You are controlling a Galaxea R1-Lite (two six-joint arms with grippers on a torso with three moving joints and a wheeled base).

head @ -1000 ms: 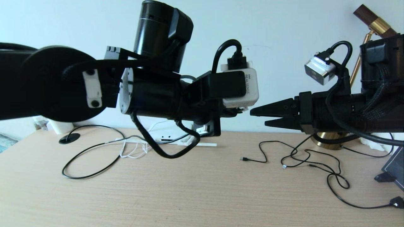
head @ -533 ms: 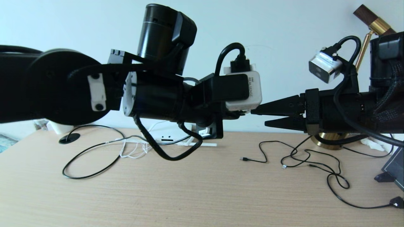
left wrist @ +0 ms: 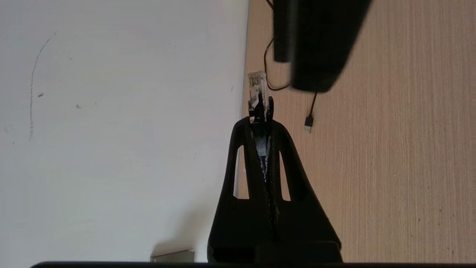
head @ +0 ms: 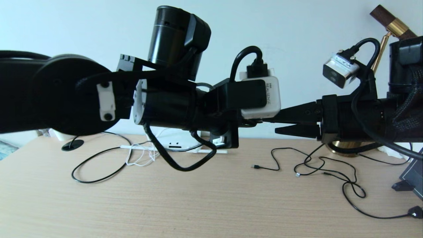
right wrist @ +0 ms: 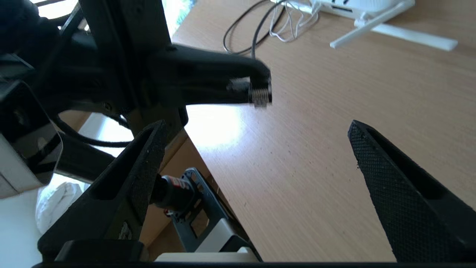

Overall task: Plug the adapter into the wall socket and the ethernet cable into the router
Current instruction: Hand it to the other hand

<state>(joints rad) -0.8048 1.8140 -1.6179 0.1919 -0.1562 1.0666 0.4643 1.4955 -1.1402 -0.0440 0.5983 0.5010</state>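
Observation:
My left gripper (left wrist: 260, 120) is shut on the clear plug (left wrist: 256, 83) of the ethernet cable, held high above the table. The black ethernet cable (head: 96, 165) trails in a loop on the table below. My right gripper (head: 277, 123) is open, its fingers pointing at the left gripper's tip and overlapping it in the head view. In the right wrist view the plug (right wrist: 260, 95) sits beyond the spread fingertips (right wrist: 362, 143). The white router (head: 175, 142) lies at the back, partly behind the left arm. A thin white cord (head: 140, 158) lies beside it. The adapter and wall socket are out of view.
Thin black cables (head: 330, 168) sprawl on the right of the table. A brass lamp base (head: 347, 147) and a dark stand (head: 411, 178) are at the far right. A black disc (head: 72, 144) sits at the back left. A plate's corner (left wrist: 173, 256) shows on the wall.
The left arm has moved right with the plug, closing on the right gripper's fingers. The ethernet cable's loop on the table has been drawn to the right.

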